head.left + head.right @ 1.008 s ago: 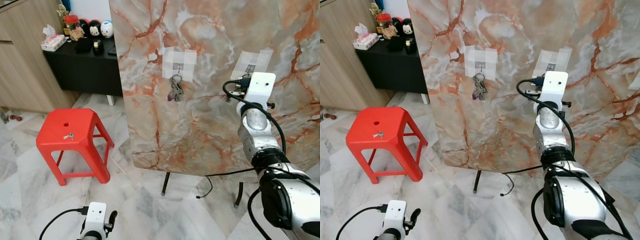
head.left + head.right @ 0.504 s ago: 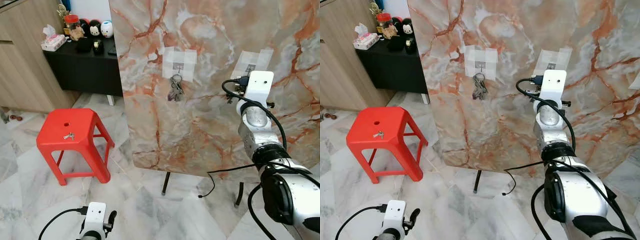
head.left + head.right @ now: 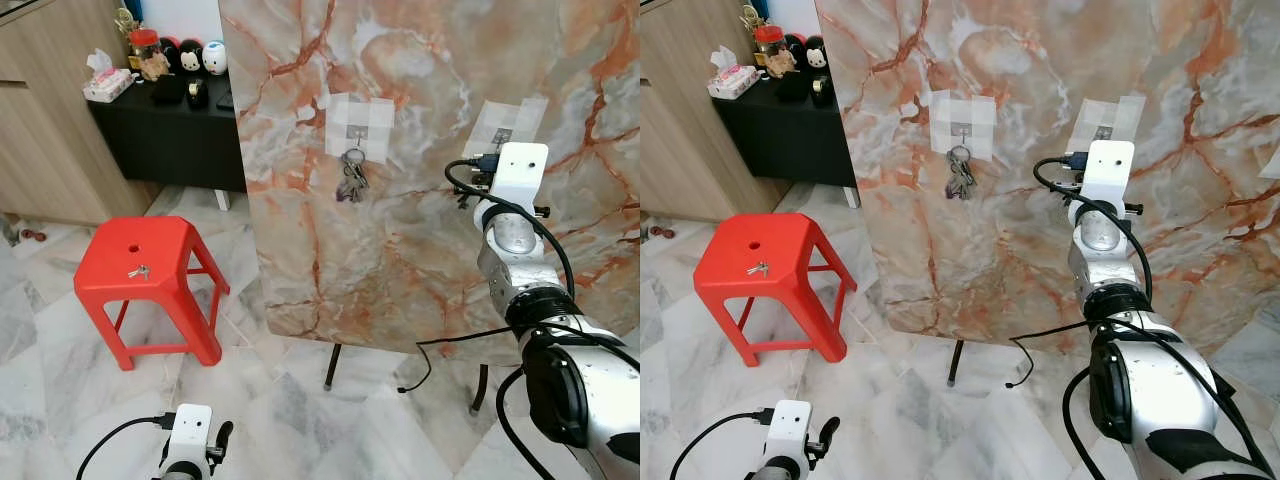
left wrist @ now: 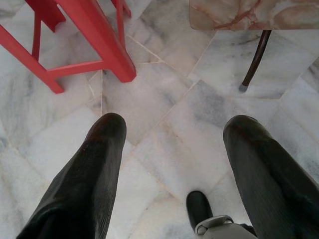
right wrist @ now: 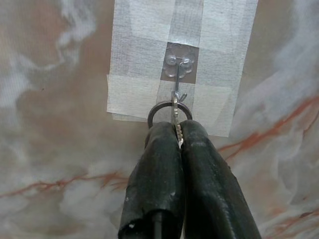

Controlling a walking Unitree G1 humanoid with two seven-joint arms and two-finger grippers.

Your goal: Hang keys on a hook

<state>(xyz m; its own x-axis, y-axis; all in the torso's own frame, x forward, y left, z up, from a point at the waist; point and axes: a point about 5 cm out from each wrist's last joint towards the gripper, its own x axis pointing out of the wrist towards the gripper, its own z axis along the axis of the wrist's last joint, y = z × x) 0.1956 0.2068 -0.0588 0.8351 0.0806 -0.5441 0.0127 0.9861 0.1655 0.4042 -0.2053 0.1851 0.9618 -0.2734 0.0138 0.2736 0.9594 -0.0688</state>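
In the right wrist view my right gripper is shut on a small key, whose metal ring stands up above the fingertips. The ring meets the lower tip of a clear hook held on the marble board by white tape. I cannot tell whether the ring is over the hook. From the head, my right arm reaches up to that taped hook. A bunch of keys hangs on a second taped hook further left. My left gripper hangs open and empty above the floor.
The marble board stands on thin black legs. A red stool on the left carries another small key. A black sideboard with ornaments and a wooden cabinet are at the back left.
My right wrist has edged slightly to the left at the board. The left arm and the hanging keys have not moved.
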